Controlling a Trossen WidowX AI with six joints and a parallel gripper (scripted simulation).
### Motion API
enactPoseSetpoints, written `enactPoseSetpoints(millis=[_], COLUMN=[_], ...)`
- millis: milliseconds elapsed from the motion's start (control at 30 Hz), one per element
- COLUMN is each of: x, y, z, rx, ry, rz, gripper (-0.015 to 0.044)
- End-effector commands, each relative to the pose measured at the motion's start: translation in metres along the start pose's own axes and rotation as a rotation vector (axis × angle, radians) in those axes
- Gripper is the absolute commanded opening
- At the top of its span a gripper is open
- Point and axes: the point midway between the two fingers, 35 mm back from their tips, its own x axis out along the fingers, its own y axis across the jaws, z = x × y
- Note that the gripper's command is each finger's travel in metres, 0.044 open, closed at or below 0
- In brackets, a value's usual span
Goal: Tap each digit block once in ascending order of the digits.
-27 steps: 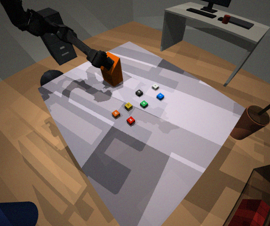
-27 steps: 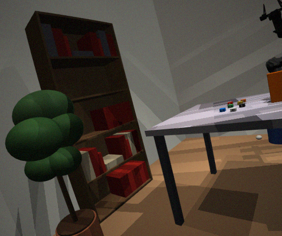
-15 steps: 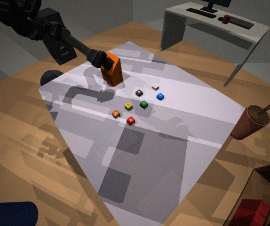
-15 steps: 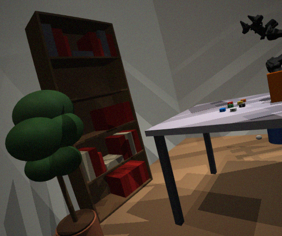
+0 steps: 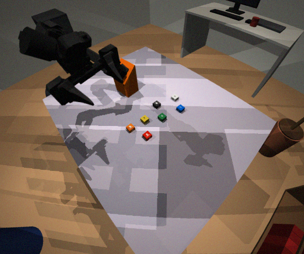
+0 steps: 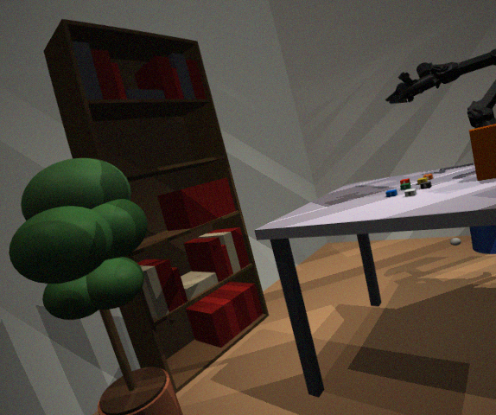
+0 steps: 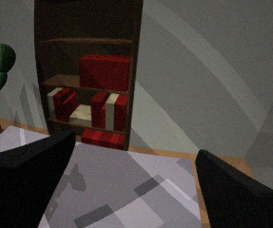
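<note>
At the top view's centre, we see 7 small square blocks: white [image 5: 175,97] [image 6: 410,192], black, blue, green, yellow, orange, red. Our fingers [image 5: 85,99] stand open, empty.

Woodgrain-look floor [image 5: 64,216] [image 6: 302,357]; matt tabletop [image 5: 130,197] [image 6: 355,209] [image 7: 112,176]; matt black claw [image 5: 107,79] [image 6: 397,98] [image 7: 138,148].

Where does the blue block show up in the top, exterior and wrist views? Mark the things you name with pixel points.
Top: the blue block [image 5: 180,108] [image 6: 391,193] sits right of centre, just below the white block [image 5: 175,97] [image 6: 410,192].
Exterior: right half, leftmost of the blocks.
Wrist: not in it.
Top and exterior share the orange box [image 5: 130,79] [image 6: 492,151].
</note>
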Motion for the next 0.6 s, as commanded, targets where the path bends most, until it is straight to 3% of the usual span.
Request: enactPoseSetpoints(millis=[0, 167, 333, 567], x=[0.022, 0.012, -0.032, -0.039], y=[0.03, 0.065, 0.077, 0.076], z=[-0.071, -0.164, -0.231, -0.237], rx=[0.126, 0.185, 0.059, 0.024], ry=[0.353, 0.851, 1.332, 1.388], rz=[0.05, 0.027, -0.098, -0.121], gripper=[0.04, 0.04, 0.04, 0.04])
